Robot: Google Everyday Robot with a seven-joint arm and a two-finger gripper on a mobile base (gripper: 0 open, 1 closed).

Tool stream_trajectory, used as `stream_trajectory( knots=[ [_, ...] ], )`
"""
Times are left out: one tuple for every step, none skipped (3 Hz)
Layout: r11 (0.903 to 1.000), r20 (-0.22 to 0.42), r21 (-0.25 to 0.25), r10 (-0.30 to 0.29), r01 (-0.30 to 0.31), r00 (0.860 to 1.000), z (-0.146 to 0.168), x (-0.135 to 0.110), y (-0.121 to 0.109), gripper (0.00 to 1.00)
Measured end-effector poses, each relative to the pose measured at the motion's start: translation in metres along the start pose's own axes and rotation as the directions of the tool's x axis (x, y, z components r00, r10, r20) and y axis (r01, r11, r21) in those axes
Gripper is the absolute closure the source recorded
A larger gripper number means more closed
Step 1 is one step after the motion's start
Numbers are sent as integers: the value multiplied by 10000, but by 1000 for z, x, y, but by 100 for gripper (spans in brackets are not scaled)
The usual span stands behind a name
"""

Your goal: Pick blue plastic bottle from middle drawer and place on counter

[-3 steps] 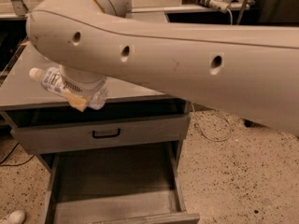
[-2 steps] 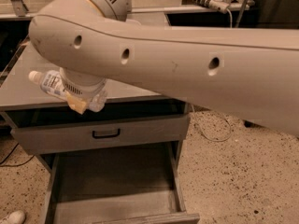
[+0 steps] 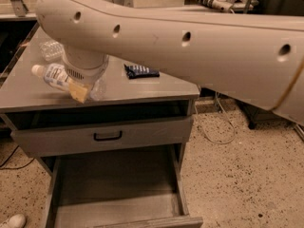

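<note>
The blue plastic bottle [image 3: 54, 75], clear with a white cap pointing left, lies tilted low over the left front of the grey counter [image 3: 142, 89]. My gripper [image 3: 80, 90] hangs from the wrist just above it, and a tan finger pad [image 3: 78, 92] presses across the bottle's body. Whether the bottle rests on the counter I cannot tell. The middle drawer [image 3: 118, 179] is pulled open below, and its bare floor holds nothing. My big beige arm [image 3: 190, 42] crosses the upper view.
A dark blue packet [image 3: 141, 71] lies mid-counter. A clear ribbed container [image 3: 51, 49] sits at the back left. The upper drawer front with its black handle [image 3: 108, 136] is nearly closed. Cables trail on the speckled floor [image 3: 237, 175] to the right. A white shoe [image 3: 12, 221] shows at bottom left.
The arm has shifted up and to the right, uncovering the dark packet and more of the counter. The bottle stays in the gripper at the counter's left front, barely moved.
</note>
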State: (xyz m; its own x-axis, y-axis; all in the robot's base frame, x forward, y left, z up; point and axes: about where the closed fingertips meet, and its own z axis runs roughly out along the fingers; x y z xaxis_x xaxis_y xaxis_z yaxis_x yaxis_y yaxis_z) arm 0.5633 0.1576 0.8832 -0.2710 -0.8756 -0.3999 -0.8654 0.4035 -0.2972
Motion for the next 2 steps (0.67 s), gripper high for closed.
stream_trajectory(
  knots=[
    [10000, -191, -43, -85, 84, 9998, 12, -14, -22, 100],
    [9995, -350, -247, -203, 195, 9992, 29, -26, -38, 100]
  ],
)
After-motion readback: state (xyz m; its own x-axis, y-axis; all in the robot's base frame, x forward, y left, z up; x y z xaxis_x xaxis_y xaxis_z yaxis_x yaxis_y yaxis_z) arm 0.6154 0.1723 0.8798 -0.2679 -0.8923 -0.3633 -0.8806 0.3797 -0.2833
